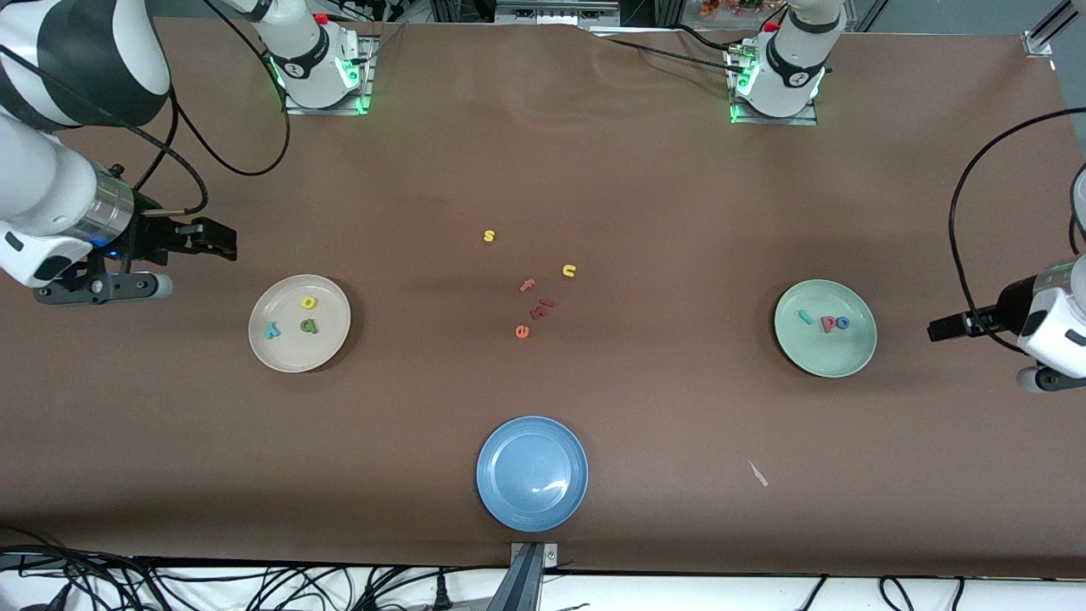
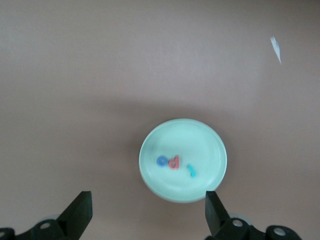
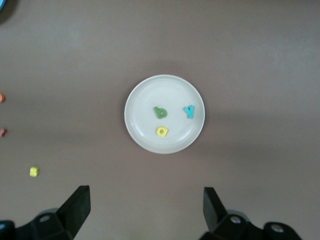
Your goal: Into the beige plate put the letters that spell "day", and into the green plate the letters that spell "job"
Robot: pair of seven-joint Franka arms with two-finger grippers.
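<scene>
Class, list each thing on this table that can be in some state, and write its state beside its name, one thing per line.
beige plate: holds yellow d, green a, teal y
green plate: holds teal j, red p, blue o
blue plate: empty
left claw: open, empty
right claw: open, empty

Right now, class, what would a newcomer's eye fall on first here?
Three round shallow plates: the cream-beige plate toward the right arm's end holds yellow, green and teal foam letters; the pale mint-green plate toward the left arm's end holds teal, red and blue ones. The blue plate lies nearest the camera.
</scene>
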